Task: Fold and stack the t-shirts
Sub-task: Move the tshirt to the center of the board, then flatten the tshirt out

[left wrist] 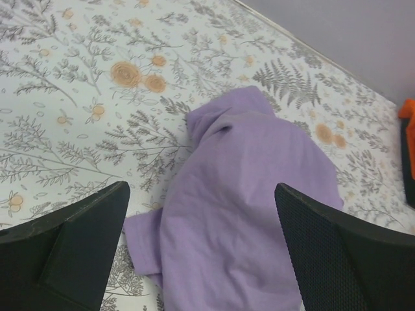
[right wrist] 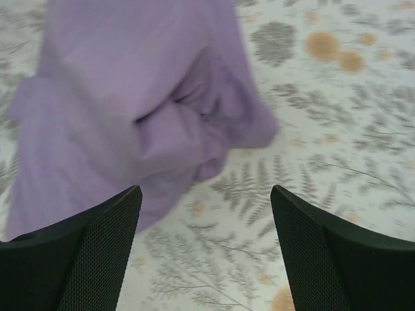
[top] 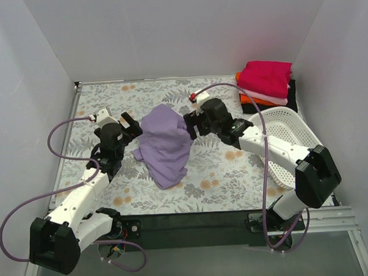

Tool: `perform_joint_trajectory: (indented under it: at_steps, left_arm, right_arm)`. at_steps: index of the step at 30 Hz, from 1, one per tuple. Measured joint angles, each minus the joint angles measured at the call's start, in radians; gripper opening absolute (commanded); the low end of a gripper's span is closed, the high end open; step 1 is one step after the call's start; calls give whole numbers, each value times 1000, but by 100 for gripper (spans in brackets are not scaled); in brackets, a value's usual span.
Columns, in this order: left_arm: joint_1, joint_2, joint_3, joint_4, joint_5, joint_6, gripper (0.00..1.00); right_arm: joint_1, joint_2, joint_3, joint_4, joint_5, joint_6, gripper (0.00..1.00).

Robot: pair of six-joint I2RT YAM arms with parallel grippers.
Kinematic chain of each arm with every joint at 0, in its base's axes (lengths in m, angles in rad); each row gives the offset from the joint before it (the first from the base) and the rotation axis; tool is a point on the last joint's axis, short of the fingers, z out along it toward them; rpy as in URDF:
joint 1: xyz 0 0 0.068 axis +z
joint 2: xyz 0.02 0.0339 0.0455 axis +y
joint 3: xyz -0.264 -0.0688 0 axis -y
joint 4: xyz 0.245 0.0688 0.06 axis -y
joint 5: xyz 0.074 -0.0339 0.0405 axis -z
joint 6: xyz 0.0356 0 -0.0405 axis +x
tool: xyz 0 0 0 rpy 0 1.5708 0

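Left gripper (top: 129, 124): jaws apart, empty.
Right gripper (top: 191, 125): jaws apart; blurred view, seemingly clear of cloth.
Lavender t-shirt (top: 165, 145): we see it crumpled between them.

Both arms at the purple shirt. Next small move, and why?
Probably lower the right gripper onto the nearest edge of the lavender t-shirt and close. The shirt lies bunched and unfolded; both jaws stand open and empty, with the left gripper flanking the other side.

The lavender t-shirt (top: 165, 144) lies crumpled mid-table; folded magenta, pink, orange, seemingly black shirts (top: 266, 82) stacked far-right.
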Motion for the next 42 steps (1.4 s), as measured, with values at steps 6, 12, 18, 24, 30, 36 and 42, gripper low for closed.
perform_joint_trajectory:
  at_steps: [6,12,18,24,30,36,42]
  left_arm:
    - [82,63,-37,2,-12,-38,88]
    - [206,135,-90,21,33,-64,88]
    - [280,162,-103,71,90,-77,88]
    - [289,162,-118,113,124,-82,88]
    - [289,153,-130,127,143,-84,88]
    - [289,112,-150,123,150,-86,88]
    - [289,58,-157,123,157,-86,88]
  right_arm:
    - [150,36,-129,206,-261,39,70]
    - [249,117,-125,307,-423,35,66]
    - [302,249,-65,328,-541,7,63]
    - [348,348,-49,320,-563,-19,62]
    - [378,420,-10,298,-542,-24,62]
    - [398,467,23,287,-465,-35,53]
    - [406,477,26,289,-338,-29,1]
